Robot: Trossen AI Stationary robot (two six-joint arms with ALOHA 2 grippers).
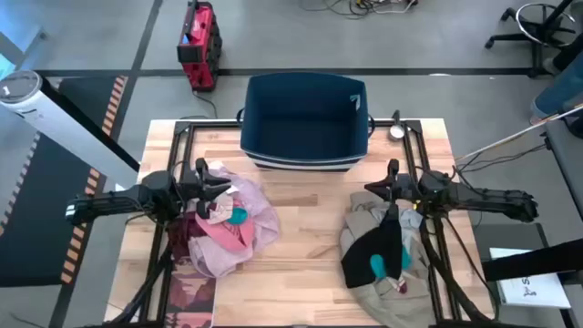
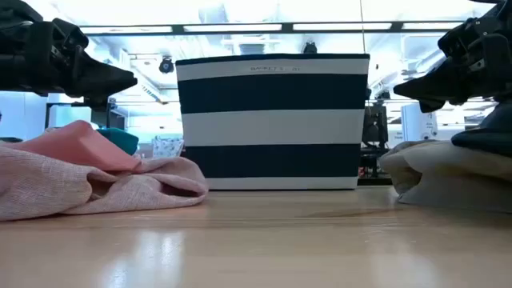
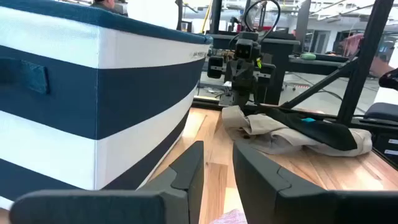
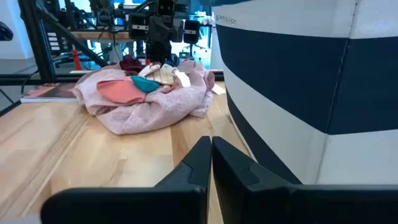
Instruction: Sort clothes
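Table (image 1: 310, 196), striped bin (image 2: 272, 120) lettering unreadable

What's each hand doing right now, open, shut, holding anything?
Left hand: slightly open, holding nothing, above the pink clothes pile.
Right hand: shut, empty, above the beige pile.

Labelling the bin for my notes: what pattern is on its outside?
Wide navy and white horizontal stripes on the bin, clearest in the low view.

A navy bin (image 1: 305, 118) with white stripes stands at twelve o'clock on the wooden worktop (image 1: 310, 246). A reddish-brown book (image 1: 189, 301) lies at seven o'clock. A red case (image 1: 199, 46) sits on the floor at eleven.
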